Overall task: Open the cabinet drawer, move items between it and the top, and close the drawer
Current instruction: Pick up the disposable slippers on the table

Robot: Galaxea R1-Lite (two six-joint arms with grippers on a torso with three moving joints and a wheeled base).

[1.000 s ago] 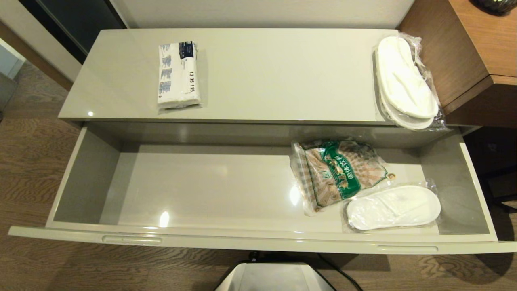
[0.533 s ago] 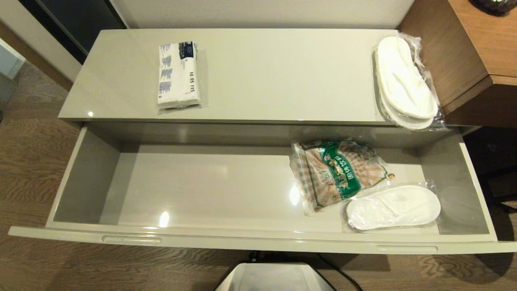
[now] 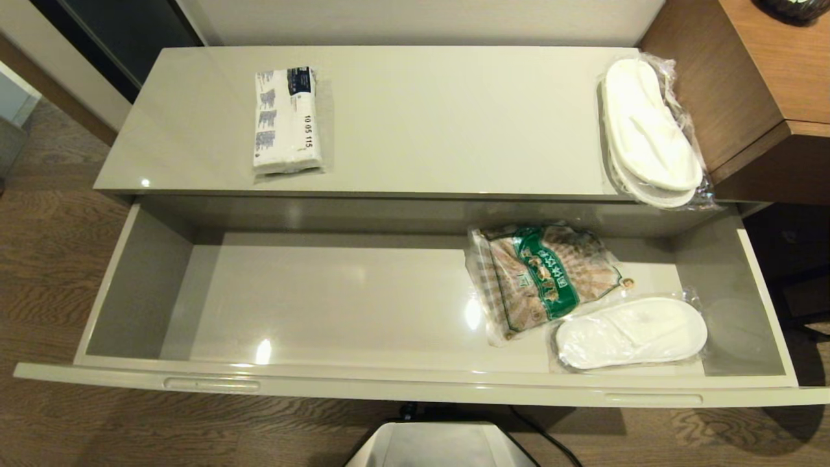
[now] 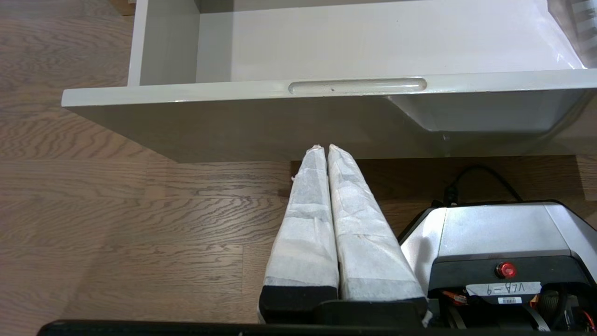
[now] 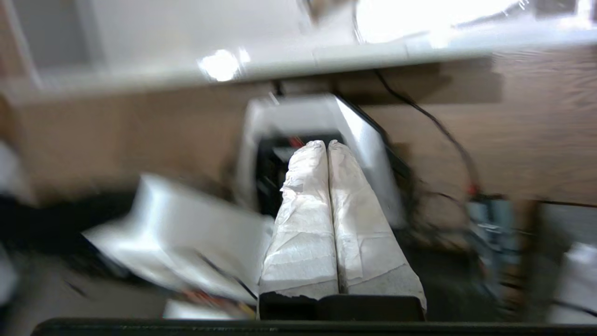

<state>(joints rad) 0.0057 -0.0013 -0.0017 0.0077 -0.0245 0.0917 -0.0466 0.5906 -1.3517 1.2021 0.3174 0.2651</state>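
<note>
The long cream cabinet (image 3: 382,201) has its wide drawer (image 3: 415,388) pulled fully out. On the top (image 3: 454,123) lie a white pack with blue print (image 3: 286,120) at the left and wrapped white slippers (image 3: 648,133) at the right end. Inside the drawer, at its right, lie a green-and-brown snack bag (image 3: 541,279) and another wrapped white slipper (image 3: 632,333). Neither arm shows in the head view. My left gripper (image 4: 325,147) hangs shut and empty just below the drawer's face (image 4: 261,126). My right gripper (image 5: 325,143) is shut and empty, low over my own base.
A brown wood-grain desk unit (image 3: 752,97) butts against the cabinet's right end. My base (image 3: 441,444) stands on the wood floor (image 3: 58,246) right in front of the drawer, with a black cable (image 3: 545,436) beside it. A dark panel (image 3: 123,32) stands at the far left.
Nothing in the head view has moved. The right wrist view is smeared, so that arm is moving.
</note>
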